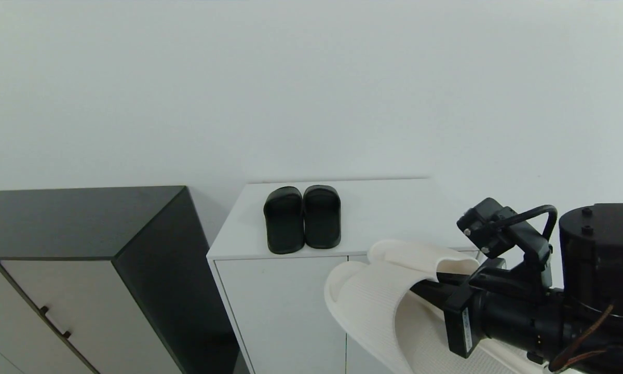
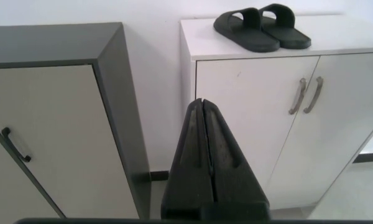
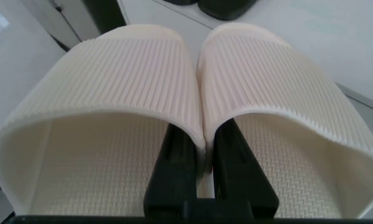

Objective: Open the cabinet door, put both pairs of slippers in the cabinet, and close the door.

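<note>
- Atop the white cabinet, a pair of black slippers sits side by side near the front edge, touching along their inner sides.
- Below them both cabinet doors are shut, and the metal handles stand upright just beside each other at the middle seam.
- A dark cabinet stands beside the white one, on the robot's left.
- Low in front of the white cabinet, on the robot's right, the right gripper carries a pair of white slippers off the ground.
- Its fingers are clenched, one inside each slipper, pinching the two adjoining side walls together.
- The left gripper hangs facing the two cabinets, its fingers pressed together on nothing.
- The white pair looks light and soft, with ribbed uppers that likely give under a pinch. A grip on the joined inner walls keeps both in one hold, though a jolt could let one slide free.
- The black pair looks rubbery and somewhat stiffer, but just as light. Clamping the touching inner edges or the two straps together should lift both at once.
- With the doors not yet open, the empty left gripper seems best placed to take a handle.
</note>
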You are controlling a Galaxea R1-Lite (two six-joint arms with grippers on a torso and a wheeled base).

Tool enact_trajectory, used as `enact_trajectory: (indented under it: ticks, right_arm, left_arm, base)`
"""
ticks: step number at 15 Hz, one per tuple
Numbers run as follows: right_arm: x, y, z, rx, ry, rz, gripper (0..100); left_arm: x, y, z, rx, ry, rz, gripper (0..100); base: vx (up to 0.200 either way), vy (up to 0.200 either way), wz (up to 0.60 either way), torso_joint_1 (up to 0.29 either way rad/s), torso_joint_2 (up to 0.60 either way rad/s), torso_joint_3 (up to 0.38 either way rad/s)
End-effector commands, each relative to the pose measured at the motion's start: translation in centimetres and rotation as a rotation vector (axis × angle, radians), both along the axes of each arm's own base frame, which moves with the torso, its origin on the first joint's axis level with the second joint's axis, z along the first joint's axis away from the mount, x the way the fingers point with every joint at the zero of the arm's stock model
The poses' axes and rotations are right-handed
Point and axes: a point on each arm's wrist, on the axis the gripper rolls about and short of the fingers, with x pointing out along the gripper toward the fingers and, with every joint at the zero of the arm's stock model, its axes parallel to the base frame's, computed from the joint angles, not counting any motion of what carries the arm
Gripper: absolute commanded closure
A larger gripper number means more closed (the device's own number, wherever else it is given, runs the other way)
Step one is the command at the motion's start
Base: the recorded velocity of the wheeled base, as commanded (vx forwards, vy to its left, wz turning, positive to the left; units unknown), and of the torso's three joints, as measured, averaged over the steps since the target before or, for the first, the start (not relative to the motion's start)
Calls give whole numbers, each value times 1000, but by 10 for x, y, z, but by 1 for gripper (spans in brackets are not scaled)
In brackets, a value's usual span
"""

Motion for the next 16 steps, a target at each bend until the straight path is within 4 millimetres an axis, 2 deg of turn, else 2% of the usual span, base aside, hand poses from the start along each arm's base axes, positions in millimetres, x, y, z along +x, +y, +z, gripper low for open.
enact_trajectory:
  ticks: [1, 5, 8, 16]
  right_arm:
    - [-3, -3, 0, 1, -4, 2, 100]
    - [-4, -2, -2, -2, 5, 29, 100]
    - [-4, -2, -5, -14, 10, 29, 100]
    - [-7, -4, -10, -14, 24, 57, 100]
  left_arm:
    - [0, 0, 0, 0, 0, 0, 100]
    - [0, 0, 0, 0, 0, 2, 100]
    - [0, 0, 0, -2, 0, 2, 100]
    - [0, 0, 0, -4, 0, 2, 100]
  base:
    - [0, 0, 0, 0, 0, 0]
    - [0, 0, 0, 0, 0, 0]
    - [0, -200, 0, -1, -1, 5]
    - [0, 0, 0, 0, 0, 0]
